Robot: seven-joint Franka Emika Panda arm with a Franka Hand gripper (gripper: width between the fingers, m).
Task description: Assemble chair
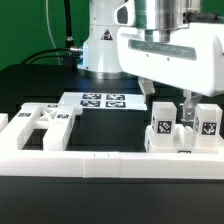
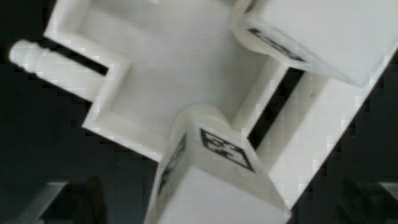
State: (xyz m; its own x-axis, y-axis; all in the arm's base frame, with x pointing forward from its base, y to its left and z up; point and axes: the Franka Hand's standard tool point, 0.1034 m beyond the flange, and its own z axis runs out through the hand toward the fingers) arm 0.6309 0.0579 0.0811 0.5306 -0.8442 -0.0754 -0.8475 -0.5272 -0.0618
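The partly built chair point(image 1: 180, 140) stands at the exterior view's right, behind the front rail. Two blocky tagged legs point(image 1: 160, 126) point(image 1: 207, 121) point up from it. My gripper point(image 1: 168, 108) hangs straight over it, its grey fingers point(image 1: 186, 108) spread wide on either side of the left leg, and it looks open. In the wrist view a tagged leg point(image 2: 222, 150) rises between the jaws from the flat seat plate point(image 2: 160, 85), with a second leg point(image 2: 294, 45) farther off. The fingers point(image 2: 68, 200) show only as dark shapes at the frame's corners.
Another tagged white chair part point(image 1: 42, 122) with crossed bars lies at the exterior view's left. The marker board point(image 1: 100, 100) lies flat behind it. A long white border rail point(image 1: 90, 165) runs along the front. The robot's base point(image 1: 100, 45) stands at the back.
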